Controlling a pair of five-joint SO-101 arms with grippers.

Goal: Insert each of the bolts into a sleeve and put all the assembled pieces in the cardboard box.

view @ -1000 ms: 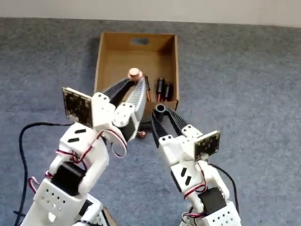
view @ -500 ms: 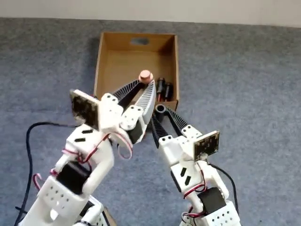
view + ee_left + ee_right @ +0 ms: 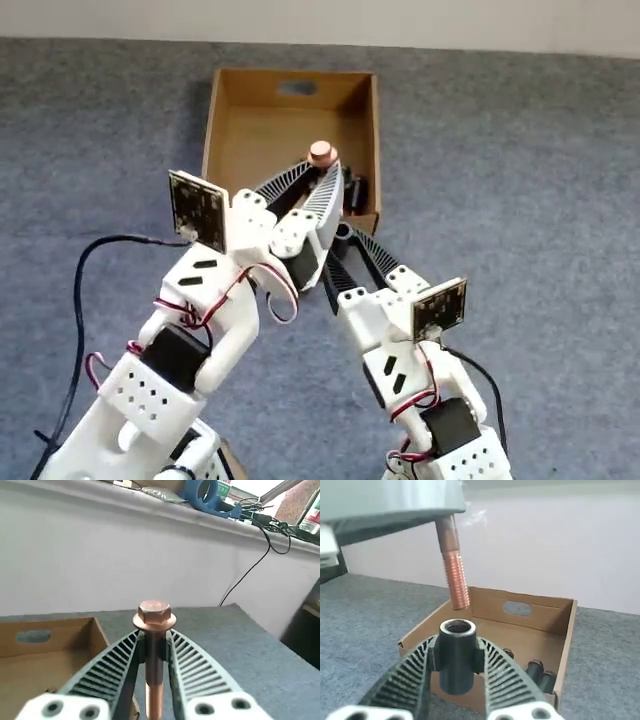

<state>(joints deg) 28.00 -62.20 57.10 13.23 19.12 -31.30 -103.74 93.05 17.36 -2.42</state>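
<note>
the left fingers [image 3: 192, 655] clamp a copper bolt [image 3: 154, 618] upright, tip just above the black sleeve [image 3: 455, 667] gripped by the right fingers [image 3: 415, 672].

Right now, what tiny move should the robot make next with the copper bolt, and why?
Probably ease the left pincer down so the threaded tip of the bolt enters the hole of the sleeve. The left pincer grips the bolt head-up, the right pincer holds the sleeve hole-up, and the tip hangs just above the opening, not yet inside.
</note>
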